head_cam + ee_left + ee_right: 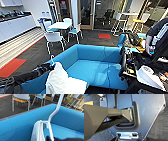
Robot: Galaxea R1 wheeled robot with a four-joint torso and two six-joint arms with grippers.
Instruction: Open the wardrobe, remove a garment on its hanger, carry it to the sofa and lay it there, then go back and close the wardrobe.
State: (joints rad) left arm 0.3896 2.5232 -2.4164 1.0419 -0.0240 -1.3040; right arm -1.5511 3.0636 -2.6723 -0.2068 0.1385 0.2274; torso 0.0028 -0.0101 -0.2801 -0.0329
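Left gripper (50,65) has the hanger (53,114) clamped, T-shirt (58,80) dangling over the sofa (95,67) arm; head view shows the hook, and can't tell the right gripper's state.

the blue sofa (92,67) stands on dark carpet (40,53), its seat bare.

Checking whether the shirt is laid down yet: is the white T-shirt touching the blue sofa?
Touching. In the head view the T-shirt, hanging from the left arm, drapes onto the sofa at its lower end.
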